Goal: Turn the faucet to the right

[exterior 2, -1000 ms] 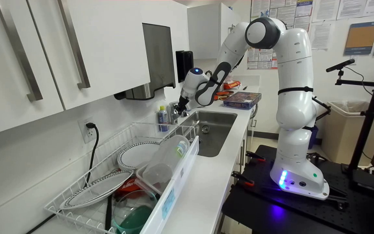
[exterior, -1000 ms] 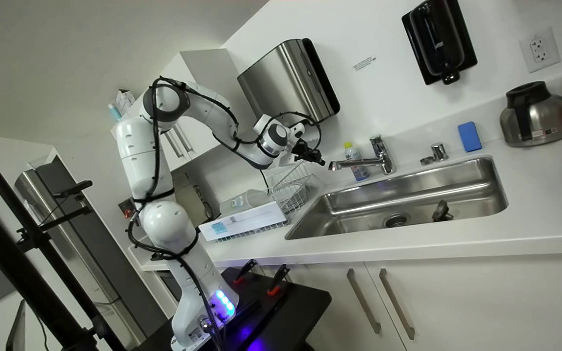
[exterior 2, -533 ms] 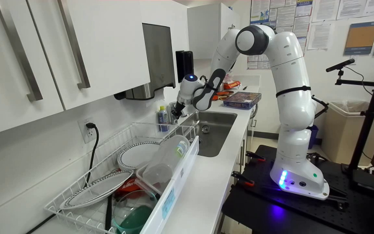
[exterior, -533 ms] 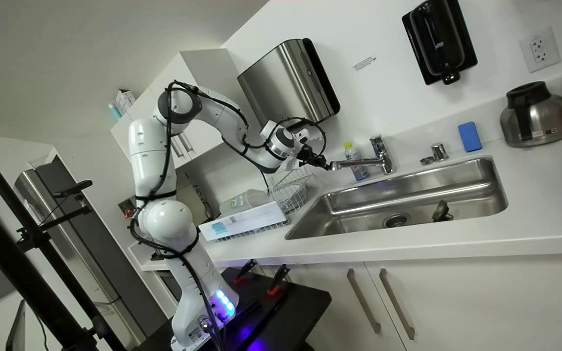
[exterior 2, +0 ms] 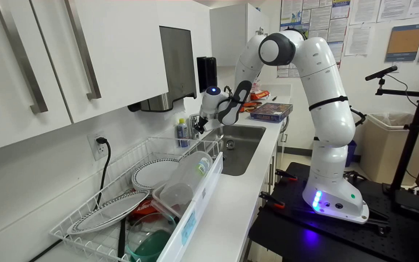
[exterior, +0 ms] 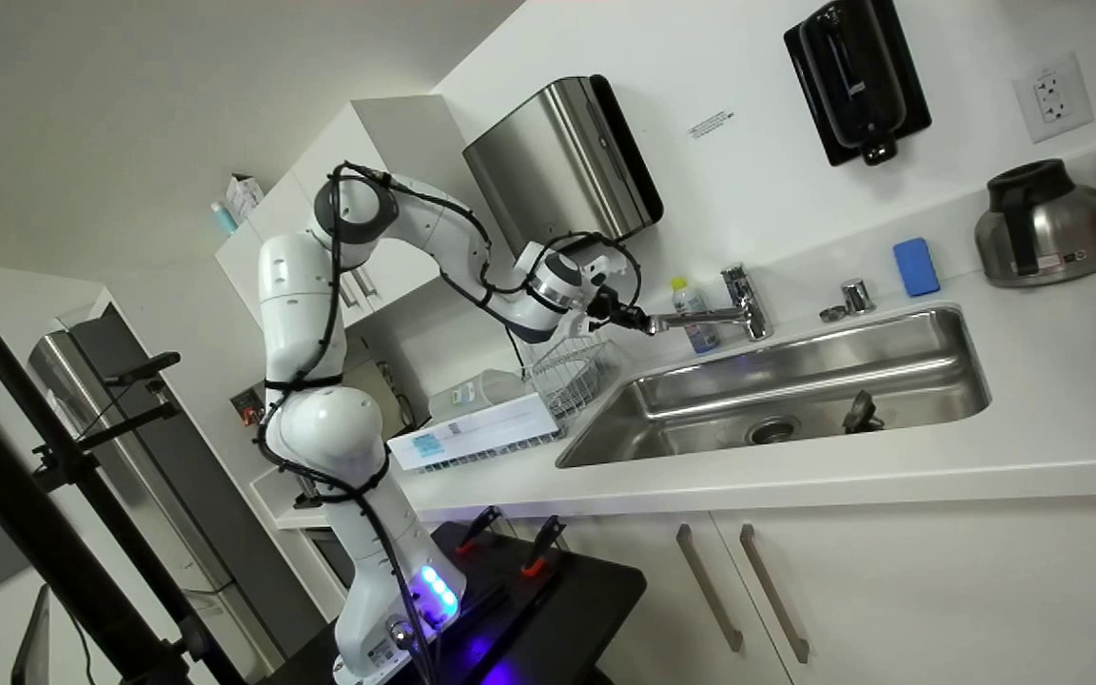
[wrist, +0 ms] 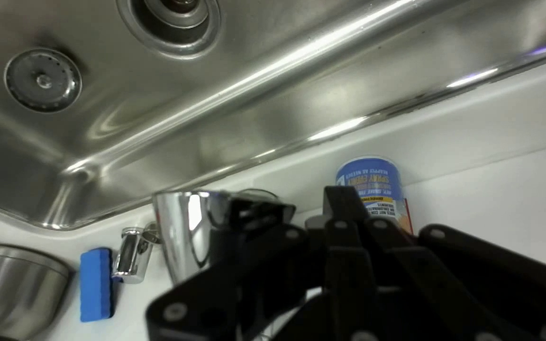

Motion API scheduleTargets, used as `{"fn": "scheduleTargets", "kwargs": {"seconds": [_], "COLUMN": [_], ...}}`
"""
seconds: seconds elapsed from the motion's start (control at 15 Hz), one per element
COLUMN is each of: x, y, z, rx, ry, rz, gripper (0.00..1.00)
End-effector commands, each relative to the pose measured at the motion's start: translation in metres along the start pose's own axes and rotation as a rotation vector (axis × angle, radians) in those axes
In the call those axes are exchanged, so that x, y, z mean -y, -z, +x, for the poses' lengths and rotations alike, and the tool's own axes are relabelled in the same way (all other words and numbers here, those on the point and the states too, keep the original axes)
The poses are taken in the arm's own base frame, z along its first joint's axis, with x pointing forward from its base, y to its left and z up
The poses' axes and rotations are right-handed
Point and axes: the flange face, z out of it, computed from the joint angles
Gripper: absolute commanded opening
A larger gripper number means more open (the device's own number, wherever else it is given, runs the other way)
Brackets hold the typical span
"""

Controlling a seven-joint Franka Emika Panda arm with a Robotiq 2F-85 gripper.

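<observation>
The faucet is a chrome tap with an upright body [exterior: 748, 303] and a long thin spout, behind the sink. In an exterior view, the spout points left and its tip is at my black gripper [exterior: 649, 324]. The faucet body also shows partly behind my gripper [exterior 2: 199, 128] in an exterior view [exterior 2: 194, 119]. In the wrist view, my gripper [wrist: 347, 201] has its fingers together with nothing seen between them. The chrome faucet [wrist: 183, 232] stands close beside it on the left there, partly covered by the gripper. Whether they touch I cannot tell.
The steel sink [exterior: 814, 376] lies below the spout. A blue spray can with a yellow cap [exterior: 690, 309] stands behind the spout. A stubby chrome fitting [exterior: 855, 295] and blue sponge [exterior: 916, 266] are to the right. A dish rack [exterior 2: 213, 174] and steel wall dispenser [exterior: 562, 157] are nearby.
My arm has moved right and slightly down in an exterior view, bringing the gripper from just short of the spout tip to right at it. The faucet shows no visible turn.
</observation>
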Motion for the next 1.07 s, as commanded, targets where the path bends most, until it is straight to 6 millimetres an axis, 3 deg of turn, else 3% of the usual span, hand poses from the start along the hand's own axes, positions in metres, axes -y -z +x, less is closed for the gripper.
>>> {"fn": "scheduleTargets", "kwargs": {"seconds": [0.0, 0.4, 1.0], "x": [-0.010, -0.051, -0.143], "y": [-0.006, -0.012, -0.027], "z": [0.002, 0.006, 0.019], "rx": [-0.002, -0.001, -0.003], "ry": [-0.039, -0.102, -0.212], "rz": [-0.061, -0.139, -0.289], "gripper": [0.00, 0.00, 0.00]}}
